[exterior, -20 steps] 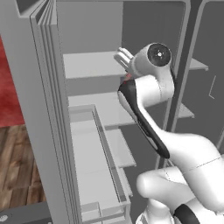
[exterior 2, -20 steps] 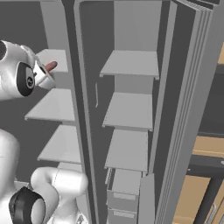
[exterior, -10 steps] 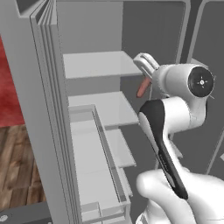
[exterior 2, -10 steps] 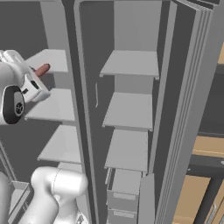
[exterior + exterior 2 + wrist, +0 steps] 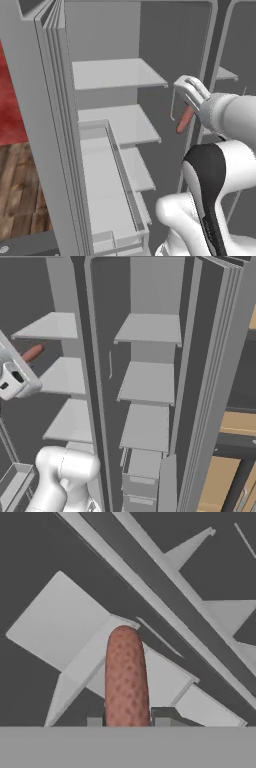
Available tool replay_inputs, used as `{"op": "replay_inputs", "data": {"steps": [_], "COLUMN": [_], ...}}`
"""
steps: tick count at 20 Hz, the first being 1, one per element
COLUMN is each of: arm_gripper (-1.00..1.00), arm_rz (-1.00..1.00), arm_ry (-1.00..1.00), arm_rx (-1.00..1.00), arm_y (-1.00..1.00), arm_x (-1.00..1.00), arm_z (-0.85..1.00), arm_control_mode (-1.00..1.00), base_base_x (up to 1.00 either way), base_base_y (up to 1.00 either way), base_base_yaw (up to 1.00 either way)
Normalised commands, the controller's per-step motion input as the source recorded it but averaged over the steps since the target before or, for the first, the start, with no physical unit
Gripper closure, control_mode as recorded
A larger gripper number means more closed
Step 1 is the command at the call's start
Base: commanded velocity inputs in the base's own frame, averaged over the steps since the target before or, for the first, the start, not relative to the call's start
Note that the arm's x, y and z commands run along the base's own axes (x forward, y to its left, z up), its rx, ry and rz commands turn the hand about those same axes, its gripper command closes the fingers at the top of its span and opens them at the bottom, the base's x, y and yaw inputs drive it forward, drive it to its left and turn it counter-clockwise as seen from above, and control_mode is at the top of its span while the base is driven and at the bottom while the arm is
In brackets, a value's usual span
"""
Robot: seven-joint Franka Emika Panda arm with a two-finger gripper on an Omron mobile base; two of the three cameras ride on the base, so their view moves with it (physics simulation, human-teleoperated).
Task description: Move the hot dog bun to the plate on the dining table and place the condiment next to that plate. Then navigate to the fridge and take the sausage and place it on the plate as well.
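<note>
A: Fingers [image 5: 161, 722]: two dark tips at the foot of the hand view, clamped on the near end of the sausage [image 5: 126, 677]. Gripper [image 5: 186, 102] closed on it.

B: Where does the item lie from them?

A: Straight out ahead. Long axis runs along the gripper's own line; far end free, touching nothing. In the left base view the sausage [image 5: 184, 119] hangs below the hand, tilted slightly off vertical.

B: Surroundings, largest first?

A: Fridge [image 5: 50, 125]: doors open, the arm in front of its cavity. Pale shelves [image 5: 150, 328] stacked on both sides of the centre post. Door bin [image 5: 107, 195] low on the left. Sausage appears clear of every shelf edge, though depth is hard to judge here.

B: Open room?

A: Backward, toward the base, looks free. The left door's edge and the centre post are the edges to mind when swinging out toward the plate.
</note>
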Motion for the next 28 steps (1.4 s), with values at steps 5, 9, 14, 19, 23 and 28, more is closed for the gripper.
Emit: {"op": "replay_inputs", "data": {"steps": [5,9,14,19,23,28], "arm_gripper": [1.00,1.00,1.00,1.00,1.00,1.00], "arm_rz": [-0.01,0.00,0.00,0.00,0.00,0.00], "arm_ry": [-0.09,0.00,0.00,0.00,0.00,0.00], "arm_rx": [0.00,0.00,0.00,0.00,0.00,0.00], "arm_y": [0.00,0.00,0.00,0.00,0.00,0.00], "arm_x": [-0.23,0.00,0.00,0.00,0.00,0.00], "arm_z": [0.00,0.00,0.00,0.00,0.00,0.00], "arm_control_mode": [-1.00,1.00,1.00,1.00,1.00,1.00], "base_base_x": [0.00,-1.00,-1.00,-1.00,-1.00,-1.00], "base_base_y": [0.00,-0.03,-0.08,-0.14,0.00,0.07], "base_base_yaw": [0.00,-0.15,-0.22,-0.33,-0.39,-0.44]}}
